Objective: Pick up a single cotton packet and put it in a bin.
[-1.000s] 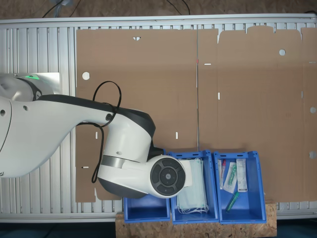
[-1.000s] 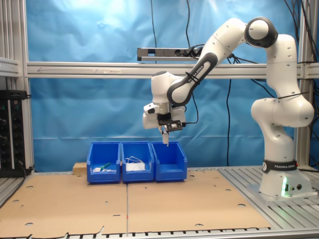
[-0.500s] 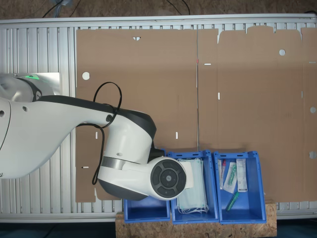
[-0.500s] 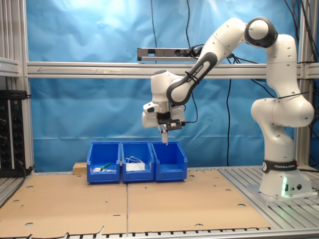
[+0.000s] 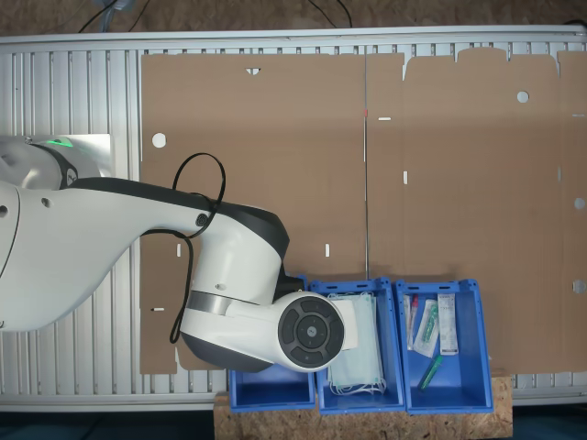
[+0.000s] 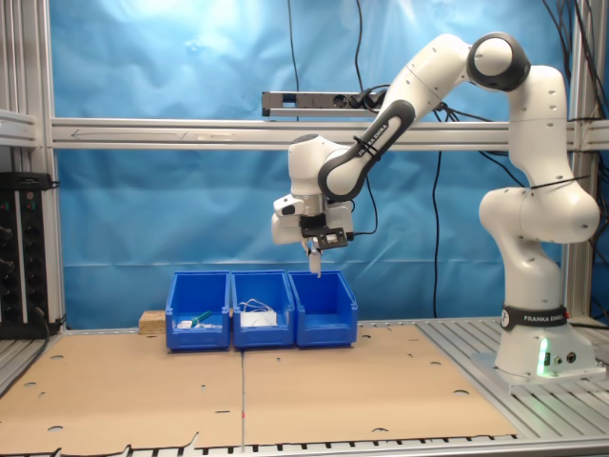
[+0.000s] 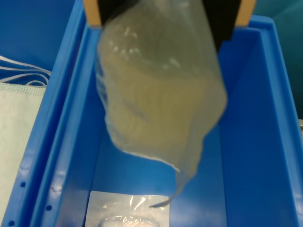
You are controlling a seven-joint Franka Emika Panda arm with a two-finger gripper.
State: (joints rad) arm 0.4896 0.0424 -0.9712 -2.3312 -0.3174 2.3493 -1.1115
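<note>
Since a second ago we see the gripper [image 6: 315,255] risen a little above the row of blue bins, and it has hardly shifted in the last half second. In the second exterior view it hangs over the bin [image 6: 325,309] at the second exterior view's right end of the row, its fingers closed on the cotton packet [image 6: 315,266], which dangles below them, clear of the bin's rim. In the wrist view we look down past the packet [image 7: 161,90], a pale, crumpled, translucent pouch pinched at its upper edge between the two dark fingers [image 7: 222,19], into the blue bin [image 7: 262,142]. On the bin's floor lies another white packet [image 7: 127,210], partly cut off by the frame. The neighbouring bin holds a pale green face mask [image 7: 16,127] with white ear loops. In the first exterior view the arm's white wrist covers most of the end bin [image 5: 271,385]; the mask [image 5: 359,353] lies in the middle bin.
</note>
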